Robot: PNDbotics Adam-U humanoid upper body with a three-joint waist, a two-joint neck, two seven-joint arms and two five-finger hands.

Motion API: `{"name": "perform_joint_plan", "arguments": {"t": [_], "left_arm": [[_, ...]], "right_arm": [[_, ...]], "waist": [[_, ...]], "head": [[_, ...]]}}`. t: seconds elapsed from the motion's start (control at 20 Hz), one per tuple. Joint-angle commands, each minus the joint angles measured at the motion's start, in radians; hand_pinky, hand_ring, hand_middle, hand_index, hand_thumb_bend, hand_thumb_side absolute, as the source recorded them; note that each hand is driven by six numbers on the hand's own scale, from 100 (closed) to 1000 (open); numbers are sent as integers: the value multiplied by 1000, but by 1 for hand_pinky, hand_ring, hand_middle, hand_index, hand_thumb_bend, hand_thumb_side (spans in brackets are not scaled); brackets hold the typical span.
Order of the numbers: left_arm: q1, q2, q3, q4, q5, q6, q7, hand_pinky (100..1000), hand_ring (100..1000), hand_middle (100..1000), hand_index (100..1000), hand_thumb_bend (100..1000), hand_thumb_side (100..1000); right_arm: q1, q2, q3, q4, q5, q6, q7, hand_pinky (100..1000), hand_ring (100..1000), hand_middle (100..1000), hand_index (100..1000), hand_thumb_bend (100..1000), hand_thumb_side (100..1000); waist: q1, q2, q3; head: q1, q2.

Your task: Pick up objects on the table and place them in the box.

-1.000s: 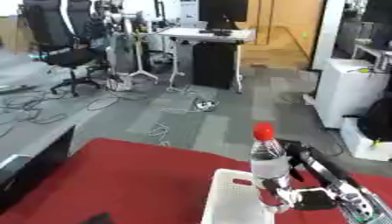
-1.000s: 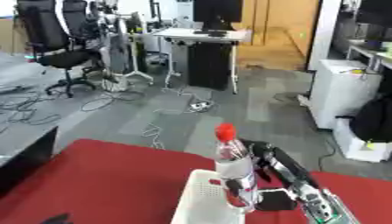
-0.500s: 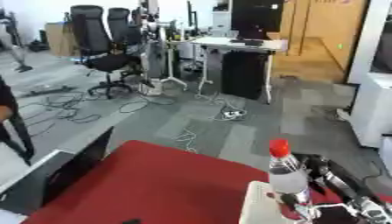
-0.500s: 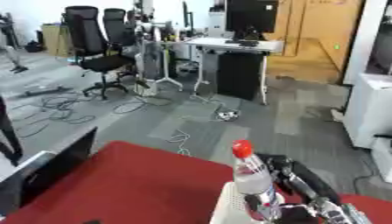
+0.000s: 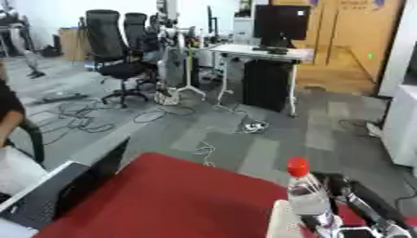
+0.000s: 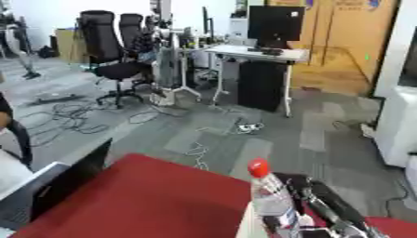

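Standing by the red surface [image 5: 171,200], I note the left eye view first. A clear plastic bottle [image 5: 308,201] with a red cap [image 5: 298,167] stands upright near the lower right. The right arm [image 5: 366,204] comes in from the right edge just behind it. A pale strip at the bottom edge, just left of the bottle's base, looks like the rim of the box [image 5: 281,223]; too little of it shows to be sure. The right robot hand [image 5: 338,229] sits at the very bottom of the view, against the lower part of the bottle. It seems to be holding the bottle, but I cannot make out the fingers, so I cannot tell the grip. Left robot hand: not seen.

Right eye view: same bottle, upright, cap up, low and right of centre. The arm lies just to its right. A sliver of the pale rim shows at the bottom. The office floor [image 6: 244,135], chairs and a desk fill the background, well apart from the work.

Judgement: the step in hand is releasing the bottle into the box. To do it well, keep the bottle upright and bring its base fully inside the rim. Lower it until it rests, and only then release. The head could tilt down, since the target is almost out of sight.
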Motion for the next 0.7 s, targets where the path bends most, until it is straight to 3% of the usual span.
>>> {"name": "perform_joint_plan", "arguments": {"t": [0.05,0.15,0.25,0.7], "left_arm": [[-9,13,0,-12,3,-3,-5,721,839,815,838,335,839],[-8,13,0,-12,3,-3,-5,721,839,815,838,335,839],[-8,13,1,-12,3,-4,-5,721,839,815,838,335,840],[-7,12,5,-12,0,-4,-3,721,839,815,839,336,839]], "right_arm": [[-25,-12,-15,-21,1,-7,-9,458,639,745,826,160,520],[-23,-13,-14,-28,-4,-11,-6,602,779,871,875,168,564],[-19,-16,-14,-36,-11,-15,1,648,826,917,889,170,584],[3,-33,-18,-72,-43,-14,21,688,857,950,952,176,601]], "waist": [[3,-19,-3],[3,-20,-5],[4,-19,-7],[11,-16,-15]], "head": [[-4,-10],[-4,-10],[-4,-9],[-6,-8]]}}
